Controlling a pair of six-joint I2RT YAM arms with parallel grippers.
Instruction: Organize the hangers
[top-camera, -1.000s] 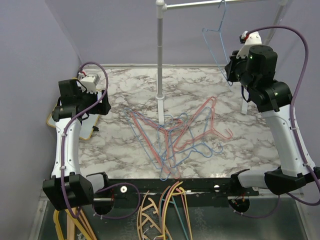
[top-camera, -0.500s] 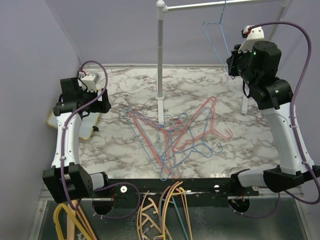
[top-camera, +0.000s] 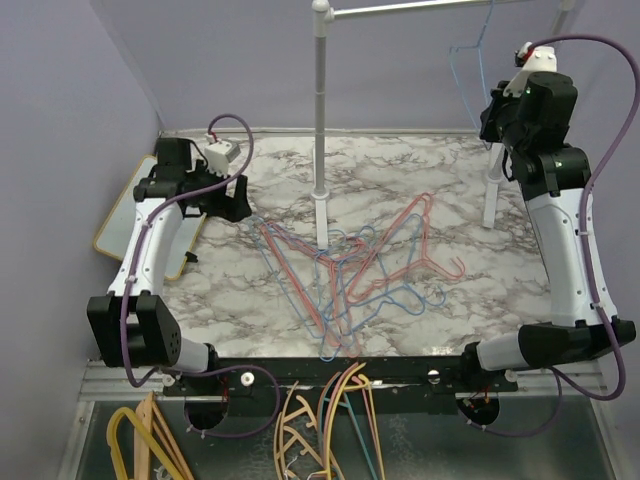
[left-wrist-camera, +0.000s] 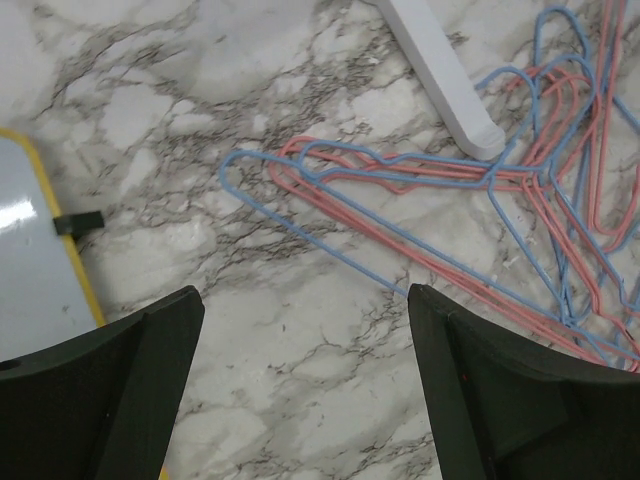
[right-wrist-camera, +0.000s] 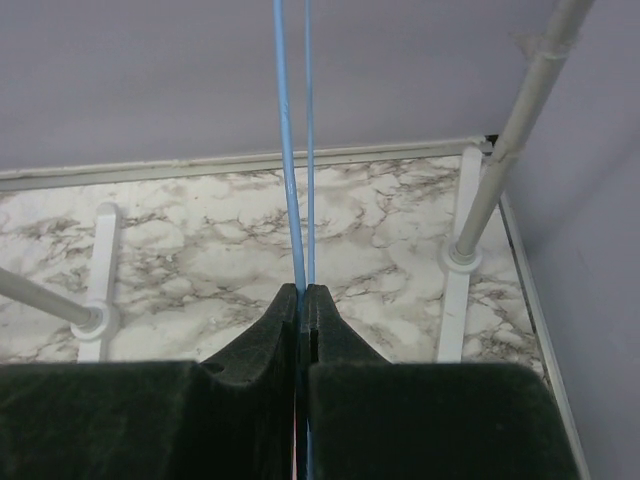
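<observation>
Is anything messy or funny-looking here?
Yes. The hangers lie in a tangled red-and-blue heap on the table, not on the rail. Only one blue hanger is up by it, pinched in the right gripper.

Rack pole (top-camera: 320, 130) stands mid-table — open marble (top-camera: 215, 290) beside hangers (top-camera: 350, 272)

Right hand (right-wrist-camera: 302, 298), fingers pressed together at 6 o'clock, clamped on a blue wire hanger (right-wrist-camera: 283, 150). Two thin blue strands rise almost side by side from the fingertips toward 12 o'clock. Behind lies the marbled worktop (right-wrist-camera: 380, 240). A white post (right-wrist-camera: 505, 140) slants up toward 2 o'clock from its white foot bar (right-wrist-camera: 456, 300). A second foot bar (right-wrist-camera: 100, 250) lies at 9 o'clock. A lilac wall (right-wrist-camera: 150, 70) fills the top.
</observation>
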